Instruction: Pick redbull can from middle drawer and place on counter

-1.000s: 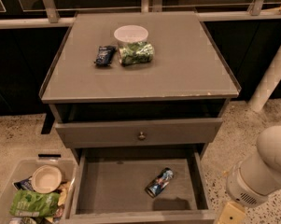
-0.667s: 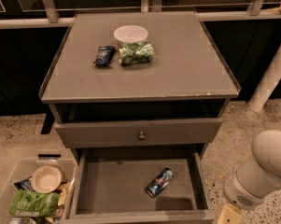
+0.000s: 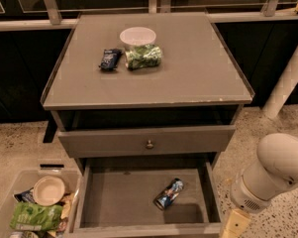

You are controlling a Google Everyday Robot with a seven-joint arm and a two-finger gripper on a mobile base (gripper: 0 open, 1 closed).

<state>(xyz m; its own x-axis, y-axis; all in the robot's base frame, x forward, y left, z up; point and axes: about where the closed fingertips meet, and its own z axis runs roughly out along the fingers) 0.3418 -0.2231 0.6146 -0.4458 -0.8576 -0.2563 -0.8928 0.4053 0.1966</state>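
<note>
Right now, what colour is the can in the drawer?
Blue and silver, in camera view: redbull can lies in middle drawer; gripper partly in frame, arm lower right.

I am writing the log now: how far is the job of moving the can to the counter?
Done: the drawer is open. In hand: the arm shows at lower right beside the drawer, its gripper partly in view; the can lies on its side on the drawer floor, not touched. Left: grasp it, lift it, set it on the counter.
</note>
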